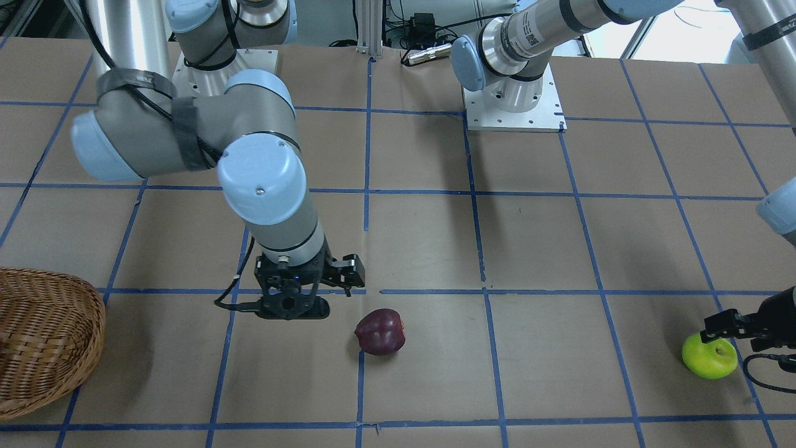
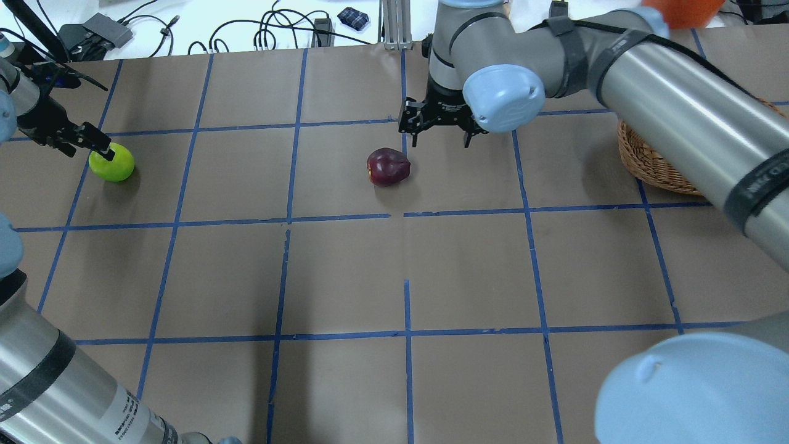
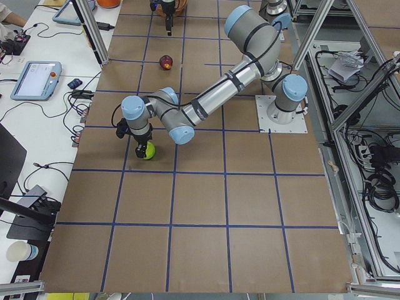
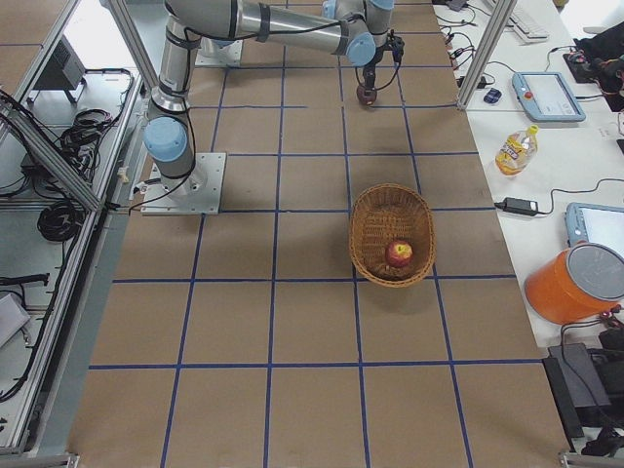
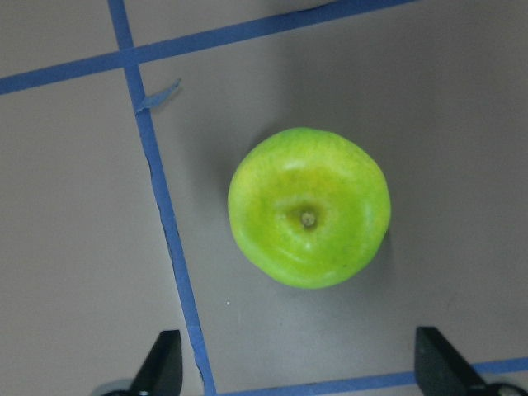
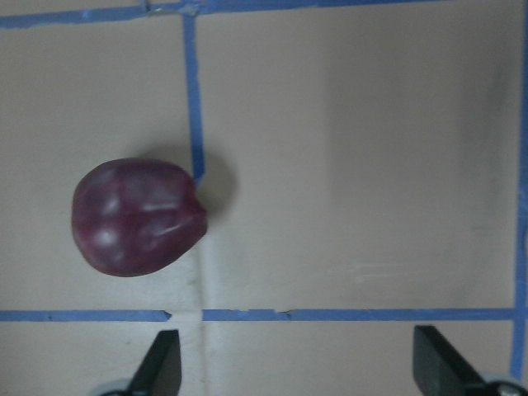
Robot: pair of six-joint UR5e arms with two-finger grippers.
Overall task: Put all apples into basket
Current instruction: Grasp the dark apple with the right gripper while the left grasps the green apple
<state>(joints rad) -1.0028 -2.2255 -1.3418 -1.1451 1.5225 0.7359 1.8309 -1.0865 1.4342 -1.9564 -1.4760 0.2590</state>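
Observation:
The green apple [image 1: 709, 356] [image 2: 111, 163] [image 5: 308, 206] lies on the table near its left end. My left gripper [image 1: 743, 331] [image 2: 92, 145] [image 5: 299, 373] hangs open just above and beside it, not touching. The dark maroon apple [image 1: 380, 331] [image 2: 388, 167] [image 6: 139, 216] lies mid-table. My right gripper [image 1: 292, 306] [image 2: 437, 132] [image 6: 297, 373] is open and empty, a little to the side of it. The red apple [image 4: 399, 253] lies inside the wicker basket [image 4: 390, 210] [image 1: 62, 323] [image 2: 647, 163] towards the table's right end.
Blue tape lines grid the brown table. My right arm's long link [image 2: 678, 123] passes over the basket in the overhead view. An orange bucket [image 4: 570, 283], a bottle [image 4: 514, 148] and tablets sit on a side bench beyond the table's far edge.

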